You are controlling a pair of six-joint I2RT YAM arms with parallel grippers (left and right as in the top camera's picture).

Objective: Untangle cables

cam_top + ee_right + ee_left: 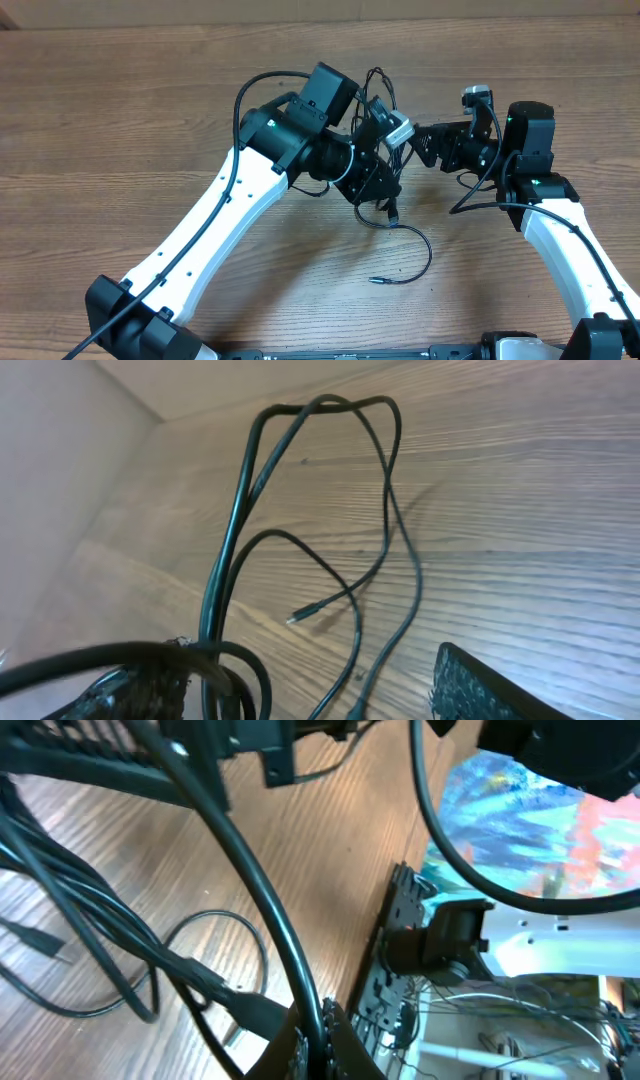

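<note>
Overhead, cables: a tangle of cables (428,250) hangs up at the left tool (385,140), and one strand trails down onto the wooden surface (120,100), curling round to a small plug (375,281).
Overhead, left arm: it reaches in from the lower left, wrist turned toward the right arm.
Overhead, right arm: it comes up from the lower right and bends inward, with the right tool (425,148) just beside the left one (nearly nose to nose).
Left wrist, cables: thick in the foreground, the cables (250,870) run down into the left tool (320,1040), which is pressed together on them. A loose loop (210,920) lies on the surface beyond.
Right wrist, cables: the cables (232,530) rise in a tall loop over the surface (520,510) and pass down beside the left-hand finger.
Right wrist, right tool: the right tool (310,685) is spread wide, its ridged fingers (490,680) well apart with nothing pinched between them.
Right wrist, plug: a thin strand ends in a small connector (297,618) lying on the wood.
</note>
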